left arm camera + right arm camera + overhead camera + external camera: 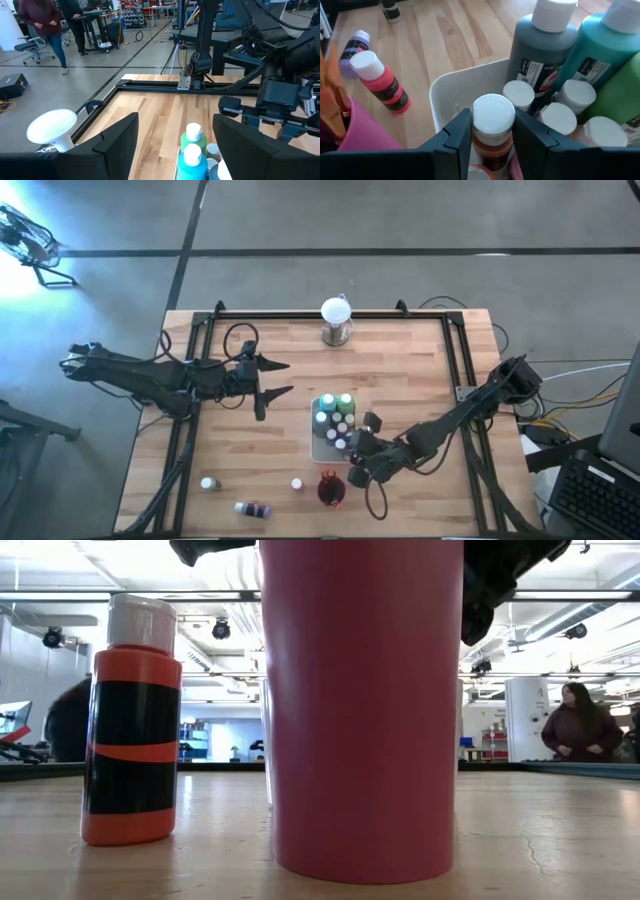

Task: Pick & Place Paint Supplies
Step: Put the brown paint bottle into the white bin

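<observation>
Paint bottle clenched by right claw above white tray; left claw released over wooden table

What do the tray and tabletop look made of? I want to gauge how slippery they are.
The tray looks like glossy white plastic, with smooth, rounded walls. The tabletop looks like pale wood: jointed planks and visible grain, finish probably satin.

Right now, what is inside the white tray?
The white tray holds white-capped paint bottles: tall teal, dark green-blue and green ones, plus smaller ones whose colours are hidden under their caps. The right gripper holds one orange-brown bottle over it. The tray floor is mostly covered.
</observation>
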Available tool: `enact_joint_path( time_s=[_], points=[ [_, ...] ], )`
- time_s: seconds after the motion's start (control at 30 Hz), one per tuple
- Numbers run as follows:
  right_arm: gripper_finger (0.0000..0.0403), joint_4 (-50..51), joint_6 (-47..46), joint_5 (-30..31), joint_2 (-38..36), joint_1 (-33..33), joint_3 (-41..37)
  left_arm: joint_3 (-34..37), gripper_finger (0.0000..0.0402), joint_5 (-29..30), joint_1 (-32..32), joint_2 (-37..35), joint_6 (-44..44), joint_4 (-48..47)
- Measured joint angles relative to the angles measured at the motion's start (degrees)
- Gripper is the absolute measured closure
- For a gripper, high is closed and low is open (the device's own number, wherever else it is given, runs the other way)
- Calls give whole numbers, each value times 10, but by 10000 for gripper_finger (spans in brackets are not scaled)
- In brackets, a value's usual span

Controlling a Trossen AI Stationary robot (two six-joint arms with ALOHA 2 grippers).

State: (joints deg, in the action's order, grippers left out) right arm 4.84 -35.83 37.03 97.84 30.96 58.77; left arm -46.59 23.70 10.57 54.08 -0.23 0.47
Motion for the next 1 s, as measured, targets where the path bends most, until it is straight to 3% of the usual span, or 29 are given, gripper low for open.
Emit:
enact_joint_path(
  time_s=[0.33,0.57,0.87,1.0],
  points=[
    [294,-9,-2,-7,0,0,-15,0,142,0,0,0,0,0],
    [263,-4,-2,-13,0,0,-16,0,142,0,0,0,0,0],
    [283,8,-2,-13,0,0,-16,0,142,0,0,0,0,0],
    [267,10,-2,-13,2,-1,-16,0,142,0,0,0,0,0]
  ],
)
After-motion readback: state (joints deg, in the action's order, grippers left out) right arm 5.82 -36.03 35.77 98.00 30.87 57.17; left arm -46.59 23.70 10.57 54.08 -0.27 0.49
